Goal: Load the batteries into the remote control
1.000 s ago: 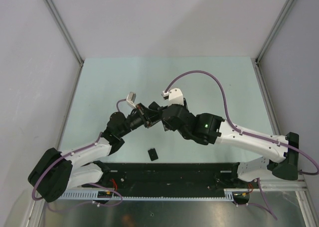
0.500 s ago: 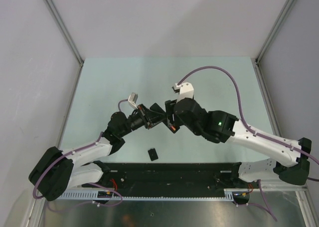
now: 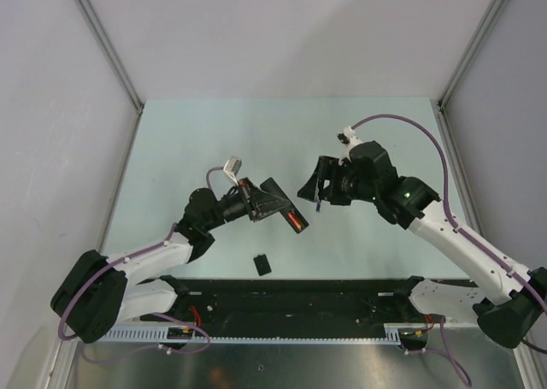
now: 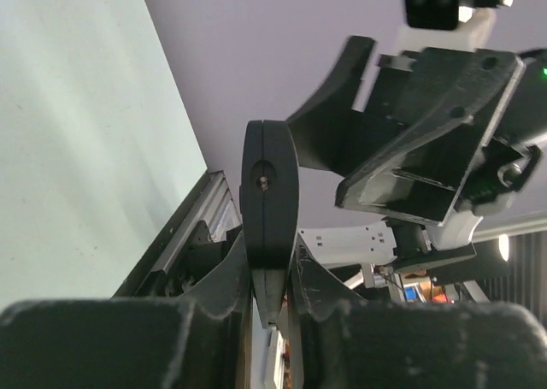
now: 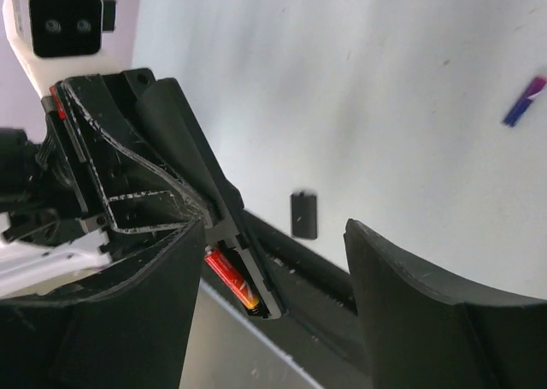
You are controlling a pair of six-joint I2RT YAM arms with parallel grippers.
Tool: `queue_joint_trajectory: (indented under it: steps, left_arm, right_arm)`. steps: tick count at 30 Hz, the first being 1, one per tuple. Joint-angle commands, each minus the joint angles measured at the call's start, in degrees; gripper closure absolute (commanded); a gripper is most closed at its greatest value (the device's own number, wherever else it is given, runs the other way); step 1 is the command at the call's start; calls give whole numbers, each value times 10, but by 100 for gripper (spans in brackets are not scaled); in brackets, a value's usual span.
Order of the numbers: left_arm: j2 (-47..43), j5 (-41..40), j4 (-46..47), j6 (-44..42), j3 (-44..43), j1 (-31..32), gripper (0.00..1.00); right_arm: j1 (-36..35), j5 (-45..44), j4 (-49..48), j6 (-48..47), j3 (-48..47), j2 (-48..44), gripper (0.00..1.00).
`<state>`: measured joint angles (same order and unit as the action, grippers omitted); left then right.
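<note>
My left tool [image 4: 269, 261] is clamped on the remote control [image 4: 267, 184], above the table [image 3: 188, 150], with 1 red-orange battery [image 5: 231, 279] seated. My right tool [image 3: 314, 186] stands apart, empty. The blue-purple battery [image 5: 523, 103] lies on the table; it looks light, slick and apt to roll, so I'd pinch its middle.

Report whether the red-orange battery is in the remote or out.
In: the red-orange battery lies inside the open compartment of the remote.
</note>
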<state>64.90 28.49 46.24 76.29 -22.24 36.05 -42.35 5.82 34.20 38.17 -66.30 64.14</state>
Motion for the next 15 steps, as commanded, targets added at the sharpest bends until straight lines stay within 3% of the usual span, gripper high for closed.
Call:
queue_joint_trajectory:
  steps: [1, 7, 15]
  left_arm:
    - [14, 83, 30, -17, -48, -8, 100]
    - [37, 111, 30, -21, -61, -9, 100]
    - [45, 102, 29, -20, -68, -9, 100]
  right_arm:
    - [46, 200, -61, 58, 34, -21, 27]
    - [66, 263, -99, 88, 70, -31, 25]
    - [65, 284, -124, 102, 99, -31, 25]
